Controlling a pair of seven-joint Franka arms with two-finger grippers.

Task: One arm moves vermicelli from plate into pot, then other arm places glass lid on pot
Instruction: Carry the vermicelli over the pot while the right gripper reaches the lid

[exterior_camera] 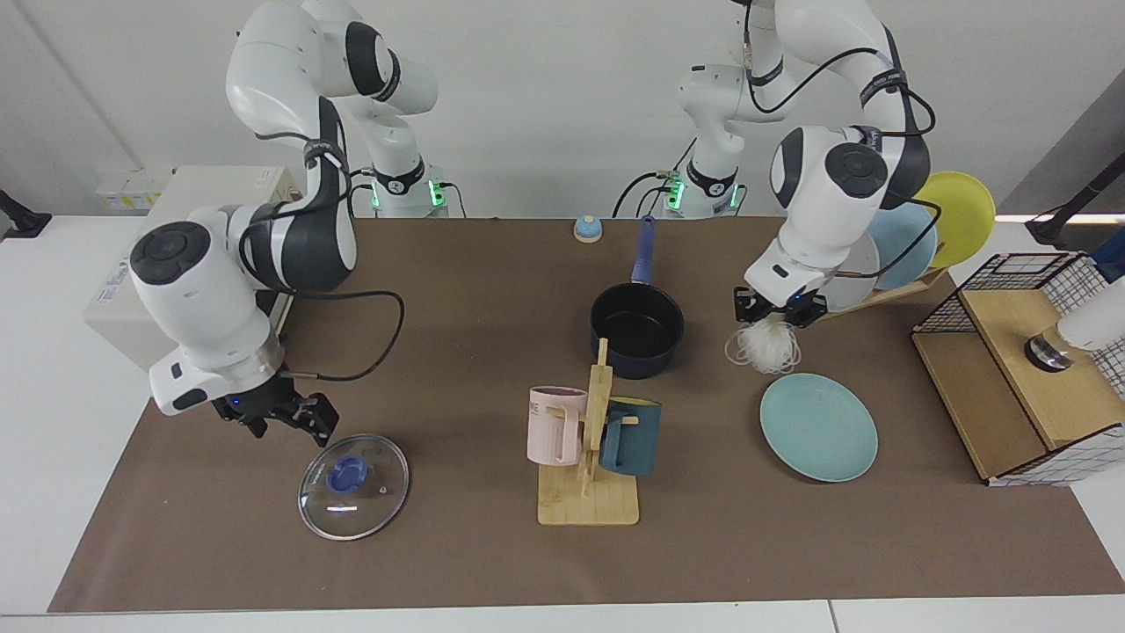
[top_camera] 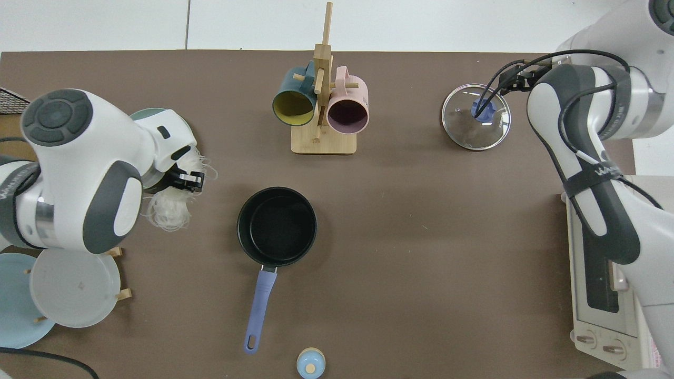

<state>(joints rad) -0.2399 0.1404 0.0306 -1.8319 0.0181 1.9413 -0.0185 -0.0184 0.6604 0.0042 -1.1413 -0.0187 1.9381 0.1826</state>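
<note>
My left gripper (exterior_camera: 780, 311) is shut on the vermicelli (exterior_camera: 763, 346), a white tangle that hangs in the air just right of the pot (exterior_camera: 636, 330) in the facing view. From above, the vermicelli (top_camera: 166, 210) dangles left of the empty navy pot (top_camera: 277, 225). The teal plate (exterior_camera: 818, 426) lies bare in front of it, mostly hidden under the arm in the top view. The glass lid (exterior_camera: 353, 485) with its blue knob lies flat on the mat. My right gripper (exterior_camera: 283, 424) hovers open just behind the glass lid (top_camera: 476, 117) and holds nothing.
A wooden mug rack (exterior_camera: 589, 492) with a pink and a teal mug stands in front of the pot. A toaster oven (exterior_camera: 110, 294) sits behind the right arm. A plate rack (exterior_camera: 914, 237), a wire-sided wooden box (exterior_camera: 1028, 369) and a small blue bell (exterior_camera: 588, 229) line the edges.
</note>
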